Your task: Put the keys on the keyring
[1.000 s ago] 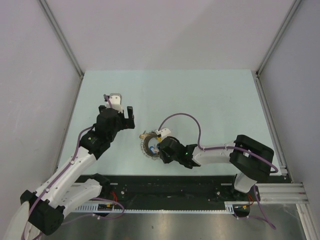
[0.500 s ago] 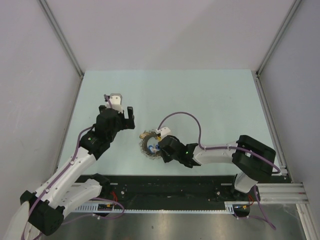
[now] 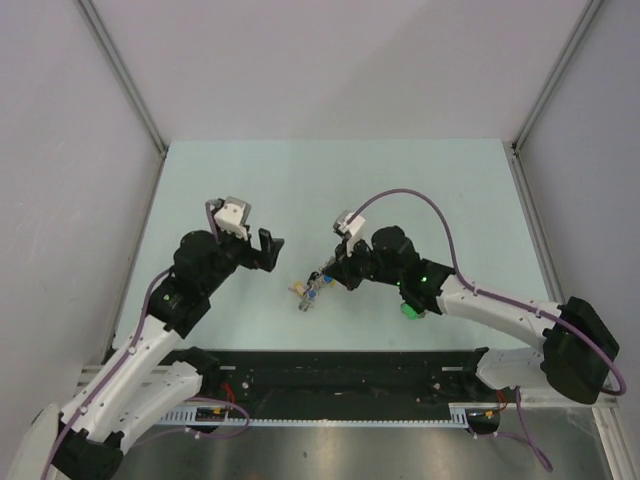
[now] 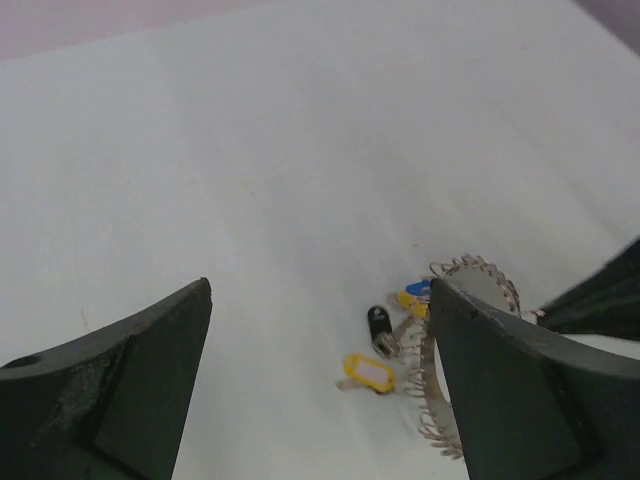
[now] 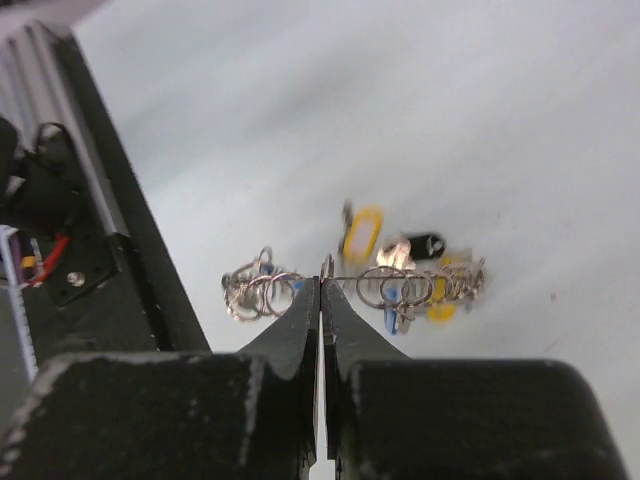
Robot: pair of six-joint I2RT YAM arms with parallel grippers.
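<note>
Left gripper (image 3: 262, 250): jaws wide apart, empty, over the table's (image 3: 450, 180) left half.
Keys (image 4: 368, 373): yellow, black and blue heads, bunched beside the keyring.
Keyring (image 5: 395, 283): mid-table, edge-on, long axis crosswise to the fingers.
Right gripper (image 3: 325, 272): clamped on the keyring's rim.

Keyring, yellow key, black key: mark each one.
keyring (image 4: 482, 288), left wrist view, upper rim by the loops.
yellow key (image 4: 368, 372), left wrist view, plastic head.
black key (image 4: 379, 324), left wrist view, plastic head.

Bright, shiny silver metal makes up the wiry keyring (image 5: 405, 287); the keys (image 4: 368, 372) carry glossy yellow, black and blue plastic heads; the counter (image 3: 420, 180) is smooth, matt, pale green.
</note>
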